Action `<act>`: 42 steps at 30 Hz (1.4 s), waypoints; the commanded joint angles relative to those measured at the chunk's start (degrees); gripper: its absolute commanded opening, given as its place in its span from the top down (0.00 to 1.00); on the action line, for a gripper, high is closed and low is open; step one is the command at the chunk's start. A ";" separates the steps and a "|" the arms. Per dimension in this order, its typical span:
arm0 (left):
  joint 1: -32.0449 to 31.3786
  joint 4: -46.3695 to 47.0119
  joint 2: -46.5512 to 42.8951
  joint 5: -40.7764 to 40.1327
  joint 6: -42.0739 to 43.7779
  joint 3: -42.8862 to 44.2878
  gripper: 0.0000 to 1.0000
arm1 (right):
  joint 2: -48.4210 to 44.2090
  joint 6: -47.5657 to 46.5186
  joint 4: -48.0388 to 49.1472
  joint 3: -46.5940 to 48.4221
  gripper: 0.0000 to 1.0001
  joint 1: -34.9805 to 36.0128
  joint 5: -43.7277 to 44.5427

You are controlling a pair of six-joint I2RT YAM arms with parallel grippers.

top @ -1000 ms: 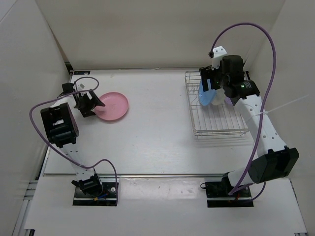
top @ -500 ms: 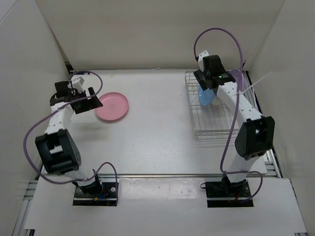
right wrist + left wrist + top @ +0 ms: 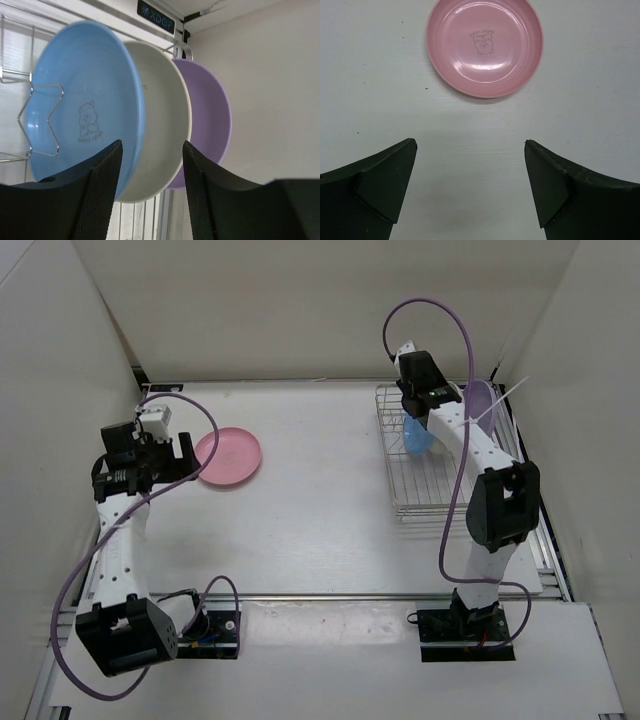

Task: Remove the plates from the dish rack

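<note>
Two dark fingers (image 3: 380, 185) of the left gripper (image 3: 470, 145), spread wide across the bottom of the left wrist view, only bare white table (image 3: 470, 210) between the tips. Above that gap, at top centre of the same view, the pink plate (image 3: 484, 46): flat on the table, right way up, a small cartoon print at its middle, well clear of both fingers. From the overhead camera, the same gripper in the upper left of the frame, just left of the pink plate and apart from it, at the end of the left arm (image 3: 115, 550) rising along the left side.

Textured black fingers (image 3: 97, 200) of the right gripper (image 3: 151, 150), partly spread at the bottom of the right wrist view, with the rim of the blue plate (image 3: 80, 100) and the lower edge of the cream plate (image 3: 165, 125) in the gap; contact with either too unclear to call. Three plates on edge in a close row: blue at left, a bear print on its face and a bent wire of the dish rack (image 3: 440, 495) across it; cream in the middle; purple plate (image 3: 210, 115) at right, nearest the pale wall (image 3: 270, 100). Rack and plates in the upper right of the overhead frame, on the table, under the outstretched right arm (image 3: 480, 455).
</note>
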 commanded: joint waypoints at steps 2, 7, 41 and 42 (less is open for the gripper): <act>1.44 -2.87 -2.81 -2.20 2.35 0.38 0.00 | 2.72 -0.45 1.45 1.53 0.45 0.36 4.44; 3.38 -2.88 -4.04 -0.10 2.35 -0.15 0.00 | 2.73 0.17 0.93 0.39 0.52 0.36 4.44; 5.84 -0.68 -4.57 5.89 2.54 -4.11 0.00 | 4.92 -12.66 8.12 9.44 0.99 1.42 20.87; 5.84 -0.68 -4.57 5.89 2.53 -4.11 0.00 | 4.92 -13.97 8.92 10.05 0.99 1.41 21.48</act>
